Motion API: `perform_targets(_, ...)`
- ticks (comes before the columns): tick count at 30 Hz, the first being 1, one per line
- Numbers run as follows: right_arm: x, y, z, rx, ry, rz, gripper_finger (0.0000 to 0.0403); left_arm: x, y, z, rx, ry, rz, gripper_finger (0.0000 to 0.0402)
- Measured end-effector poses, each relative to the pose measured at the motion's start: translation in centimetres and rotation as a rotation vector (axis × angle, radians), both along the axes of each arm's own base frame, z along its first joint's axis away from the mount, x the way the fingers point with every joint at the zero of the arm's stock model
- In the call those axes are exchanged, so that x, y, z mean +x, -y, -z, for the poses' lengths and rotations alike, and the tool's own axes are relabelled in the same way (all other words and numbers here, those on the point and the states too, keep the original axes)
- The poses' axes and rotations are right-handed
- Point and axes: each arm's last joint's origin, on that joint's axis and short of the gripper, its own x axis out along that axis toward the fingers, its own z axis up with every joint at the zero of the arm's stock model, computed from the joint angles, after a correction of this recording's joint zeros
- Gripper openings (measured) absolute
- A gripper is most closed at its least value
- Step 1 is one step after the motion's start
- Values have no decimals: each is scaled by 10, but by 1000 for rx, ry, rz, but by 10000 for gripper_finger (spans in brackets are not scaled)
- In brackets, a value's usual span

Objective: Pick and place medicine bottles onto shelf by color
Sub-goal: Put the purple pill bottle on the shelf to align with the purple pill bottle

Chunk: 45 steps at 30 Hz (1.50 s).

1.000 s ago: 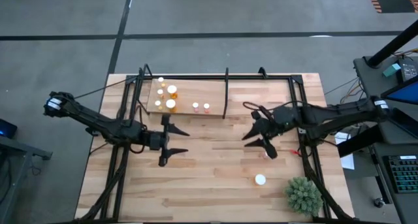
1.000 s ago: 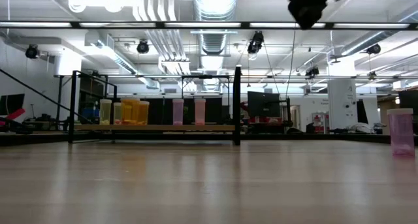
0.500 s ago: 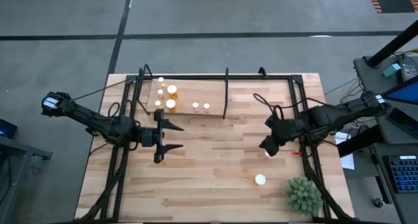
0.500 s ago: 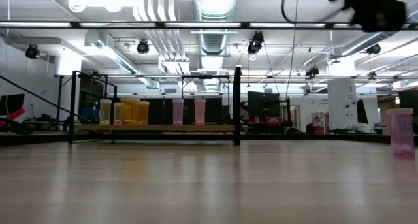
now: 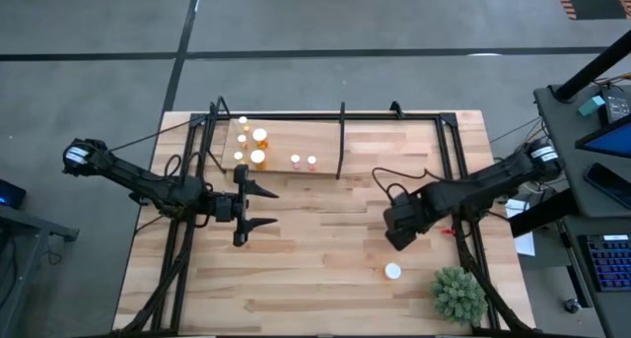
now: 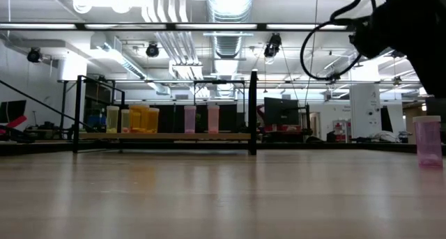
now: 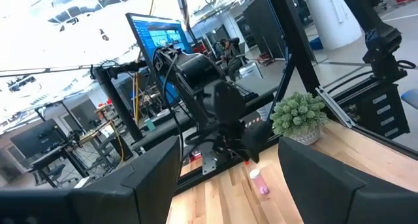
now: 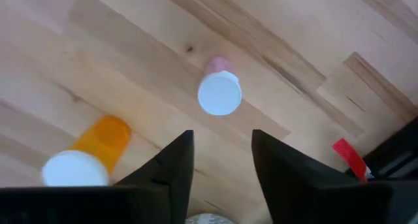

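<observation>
7 bottles (image 5: 254, 146) stood on the shelf (image 5: 325, 139); 2 remained on the counter (image 5: 315, 249). My right tool (image 8: 221, 160), released, hung above the pink bottle (image 8: 219, 88); the orange one (image 8: 88, 155) lay at 8 o'clock.

Even overhead lighting, soft shadows on the table (image 5: 325, 249). Low view: ceiling lights (image 6: 230, 1) blow out at 12 o'clock, right arm a dark blurred silhouette at 2 o'clock. Left wrist view tilted, washed out at 10 o'clock. Right wrist view slightly soft.

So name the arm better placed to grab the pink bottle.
Right. The right gripper hangs open directly above the pink bottle; the left gripper waits across the table near the shelf.
</observation>
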Motion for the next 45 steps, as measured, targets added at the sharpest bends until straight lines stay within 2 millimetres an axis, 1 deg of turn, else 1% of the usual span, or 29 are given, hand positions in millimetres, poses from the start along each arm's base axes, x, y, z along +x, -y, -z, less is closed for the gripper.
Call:
perform_targets(5,4,-1,7,-12,-25,-7,211,0,0,0,0,0,0,242)
perform_targets(9,7,-1,11,-60,-22,-6,254,0,0,0,0,0,-3,242)
perform_targets(12,8,-1,18,-72,-35,-12,273,0,0,0,0,0,-3,242)
perform_targets(15,12,-2,27,-75,-34,-19,277,0,0,0,0,0,-3,242)
perform_targets(17,13,-2,31,-83,-52,-31,269,0,0,0,0,0,-3,242)
perform_targets(19,15,-3,34,-86,-61,-40,252,0,0,0,0,0,-4,242)
perform_targets(23,18,-4,37,-84,-53,-50,201,0,0,0,0,-1,-7,242)
perform_targets(30,18,-4,36,-76,-51,-52,123,0,0,0,-1,0,-10,242)
perform_targets(33,18,-4,36,-66,-53,-60,105,0,0,0,-1,-1,-12,242)
perform_targets(36,18,-4,35,-61,-48,-89,102,0,0,0,-1,0,-12,242)
perform_targets(38,21,-6,29,-46,-25,-135,108,0,0,0,-1,-1,-12,242)
perform_targets(40,29,-8,17,-15,31,-185,113,0,0,0,-1,0,-11,242)
perform_targets(42,39,-12,0,1,97,-234,114,0,0,0,-1,0,-13,242)
perform_targets(45,56,-14,-30,-7,227,-322,110,0,-1,0,-5,3,-30,242)
